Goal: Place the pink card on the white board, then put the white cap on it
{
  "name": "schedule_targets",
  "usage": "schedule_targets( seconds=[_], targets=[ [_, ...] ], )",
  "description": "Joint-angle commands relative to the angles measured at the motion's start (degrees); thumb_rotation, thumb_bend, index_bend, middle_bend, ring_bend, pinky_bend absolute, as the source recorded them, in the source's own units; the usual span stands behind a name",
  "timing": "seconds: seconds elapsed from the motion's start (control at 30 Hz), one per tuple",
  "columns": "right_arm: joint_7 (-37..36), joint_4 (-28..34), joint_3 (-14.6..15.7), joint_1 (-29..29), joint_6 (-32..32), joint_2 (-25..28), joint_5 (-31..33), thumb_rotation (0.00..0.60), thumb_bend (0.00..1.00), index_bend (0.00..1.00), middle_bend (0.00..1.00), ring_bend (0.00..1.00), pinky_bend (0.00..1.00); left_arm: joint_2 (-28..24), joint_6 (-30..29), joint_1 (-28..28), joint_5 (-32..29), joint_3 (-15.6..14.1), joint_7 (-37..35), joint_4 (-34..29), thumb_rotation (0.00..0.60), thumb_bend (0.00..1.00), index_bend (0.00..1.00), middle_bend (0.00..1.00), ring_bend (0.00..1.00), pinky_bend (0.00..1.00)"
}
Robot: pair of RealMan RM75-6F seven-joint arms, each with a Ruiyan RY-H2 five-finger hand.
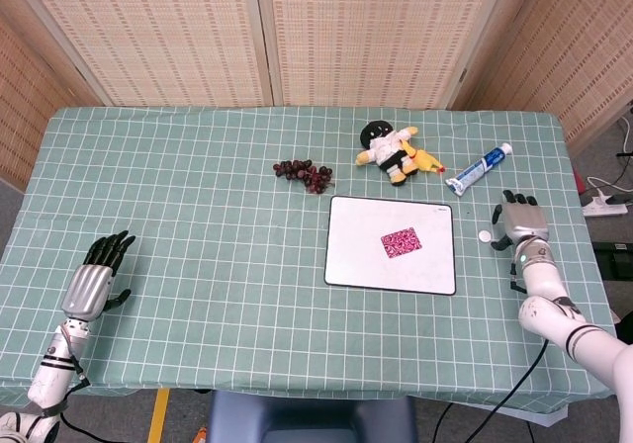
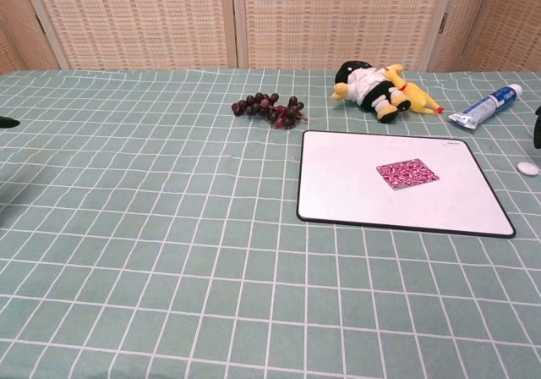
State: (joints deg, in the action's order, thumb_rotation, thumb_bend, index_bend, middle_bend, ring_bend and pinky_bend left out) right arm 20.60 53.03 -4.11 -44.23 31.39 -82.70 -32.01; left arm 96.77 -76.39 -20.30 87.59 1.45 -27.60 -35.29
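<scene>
Pink card (image 1: pixel 401 242): one, lying flat on the white board (image 1: pixel 366 260), right of its centre.
White cap (image 1: pixel 485 235): one, on the tablecloth just right of the board.
Right hand (image 1: pixel 521 221): just right of the cap, fingers spread, holding nothing.
Left hand (image 1: pixel 94 280): near left edge, fingers apart, empty.
Others: one grape bunch (image 1: pixel 305 173), one doll (image 1: pixel 394 152), one tube (image 1: pixel 479 169), all far of the board.

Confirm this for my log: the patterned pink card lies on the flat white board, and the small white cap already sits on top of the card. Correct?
Not quite. The patterned pink card does lie on the flat white board, but the small white cap is not on it. The head view shows the cap on the green checked tablecloth, right of the board, beside the right hand.
</scene>
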Motion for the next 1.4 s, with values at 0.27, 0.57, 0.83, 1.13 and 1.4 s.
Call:
schedule_targets(
  seconds=[0.27, 0.57, 0.83, 1.13, 1.4],
  targets=[
    [-0.23, -1.6, -0.23, 0.05, -0.42, -1.38, -0.31, 0.6, 0.24, 0.42, 0.0, 0.0, 0.0, -0.1, 0.13, -0.04, -0.04, 0.02, -0.2, -0.11, 0.6, 0.19, 0.0, 0.0, 0.0, 0.0],
    [-0.18, -3.78, -0.4, -0.17, -1.39, -3.01, -0.54, 0.6, 0.25, 0.42, 0.0, 0.0, 0.0, -0.15, 0.12, -0.06, -0.05, 0.06, -0.42, -0.12, 0.6, 0.19, 0.0, 0.0, 0.0, 0.0],
    [-0.14, -5.39, -0.47, -0.41, -2.66, -3.95, -0.61, 0.6, 0.25, 0.43, 0.0, 0.0, 0.0, -0.34, 0.08, -0.09, 0.02, 0.02, -1.14, -0.38, 0.6, 0.19, 0.0, 0.0, 0.0, 0.0],
    [-0.07, -6.75, -0.68, -0.64, -3.24, -4.7, -0.48, 0.6, 0.25, 0.43, 0.0, 0.0, 0.0, -0.44, 0.25, -0.13, -0.02, 0.03, -1.53, -0.37, 0.6, 0.19, 0.0, 0.0, 0.0, 0.0],
    [0.24, -8.2, -0.58, -0.87, -4.11, -5.8, -0.29, 0.6, 0.26, 0.43, 0.0, 0.0, 0.0, -0.46, 0.29, -0.12, -0.04, 0.03, -1.56, -0.39, 0.6, 0.19, 0.0, 0.0, 0.0, 0.0]
  ],
)
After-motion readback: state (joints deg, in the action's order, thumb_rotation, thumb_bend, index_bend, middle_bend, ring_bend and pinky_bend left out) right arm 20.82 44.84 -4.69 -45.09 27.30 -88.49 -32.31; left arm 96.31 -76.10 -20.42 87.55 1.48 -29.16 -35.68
